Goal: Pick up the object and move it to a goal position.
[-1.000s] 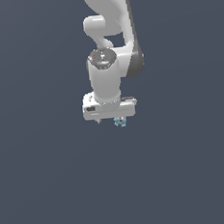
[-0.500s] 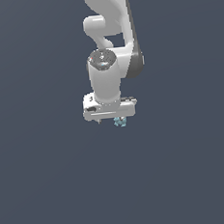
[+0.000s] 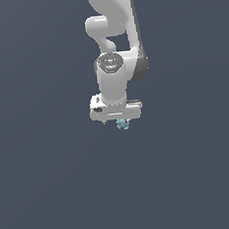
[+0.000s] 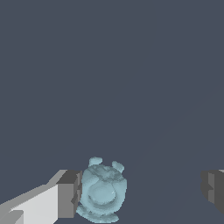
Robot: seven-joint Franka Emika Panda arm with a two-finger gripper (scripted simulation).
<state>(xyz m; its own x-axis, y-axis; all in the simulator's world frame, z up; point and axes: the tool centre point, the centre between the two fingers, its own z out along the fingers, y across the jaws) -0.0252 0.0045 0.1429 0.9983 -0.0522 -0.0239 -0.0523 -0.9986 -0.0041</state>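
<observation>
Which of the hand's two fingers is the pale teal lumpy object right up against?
The white-backed finger with the grey pad: the pale teal lumpy object sits against it. The other grey finger stands apart, across a wide gap.

Wrist view. I see the gripper (image 4: 140,192) with its jaws spread wide: one grey finger pad (image 4: 70,194) touches the side of the pale teal lumpy object (image 4: 103,194), while the opposite finger (image 4: 213,189) stands well apart from it. The plain dark grey ground (image 4: 113,78) fills the rest.
</observation>
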